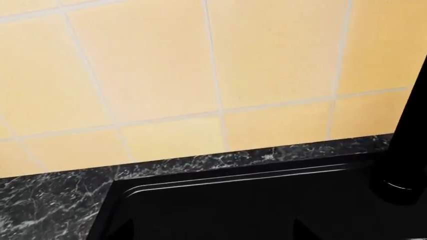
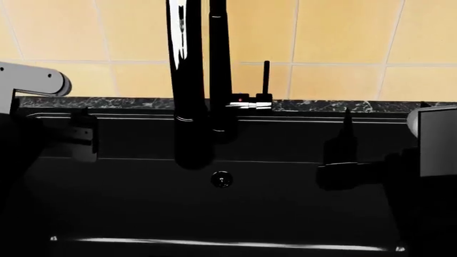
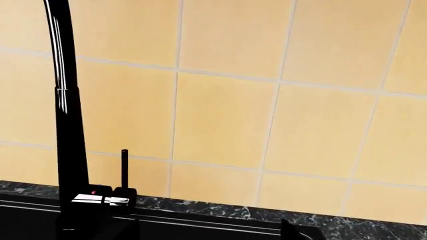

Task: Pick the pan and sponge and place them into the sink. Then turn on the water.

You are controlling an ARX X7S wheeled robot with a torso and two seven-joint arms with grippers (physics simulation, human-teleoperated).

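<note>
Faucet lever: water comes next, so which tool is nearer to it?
Right. The right tool sits just right of the faucet lever; the left tool sits farther off, beyond the spout.

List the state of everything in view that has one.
Faucet: no water running.
Lever: upright.
Sink: no pan or sponge visible in it.
Left gripper: over the sink, holding nothing visible.
Right gripper: over the sink, opening unclear.

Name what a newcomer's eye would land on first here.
The tall glossy black faucet rises at the head view's centre against yellow tiles, its thin lever upright beside it. Below lies the dark sink, with a small round fitting on its back wall.
</note>
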